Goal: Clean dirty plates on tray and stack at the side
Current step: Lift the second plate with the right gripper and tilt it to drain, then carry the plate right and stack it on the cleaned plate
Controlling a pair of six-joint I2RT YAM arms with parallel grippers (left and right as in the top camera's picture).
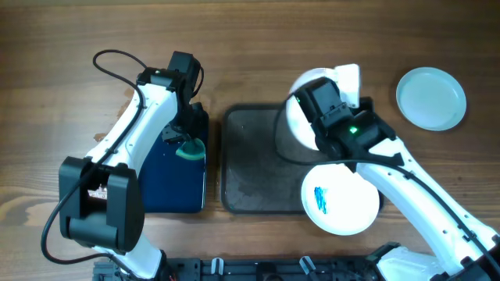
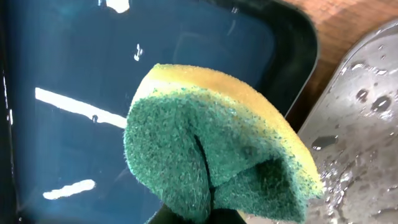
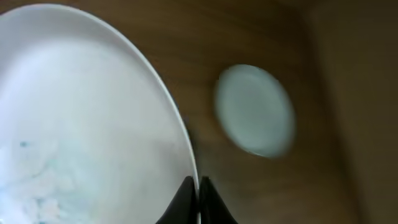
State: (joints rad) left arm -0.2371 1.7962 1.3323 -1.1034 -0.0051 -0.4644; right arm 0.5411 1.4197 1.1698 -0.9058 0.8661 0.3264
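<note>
Okay, my right gripper (image 3: 199,196) pinches 1 smeared plate (image 3: 93,112) by its rim above the far-right corner of the tray (image 1: 250,156); my left gripper (image 1: 186,142), clamped on the sponge (image 2: 211,143) over the basin (image 1: 168,183), sits leftward of it, across the tray.

Smeared plate (image 1: 341,199) overlaps dark tray (image 1: 250,164); clean plate (image 1: 430,97) apart.

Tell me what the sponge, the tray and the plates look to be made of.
Sponge: yellow foam with a coarse green scouring face, fuzzy and matte. Tray: dark, metal, probably stainless steel; water droplets bead on it. Plates: smooth white, faintly glossy, ceramic or melamine; cannot tell which.
</note>
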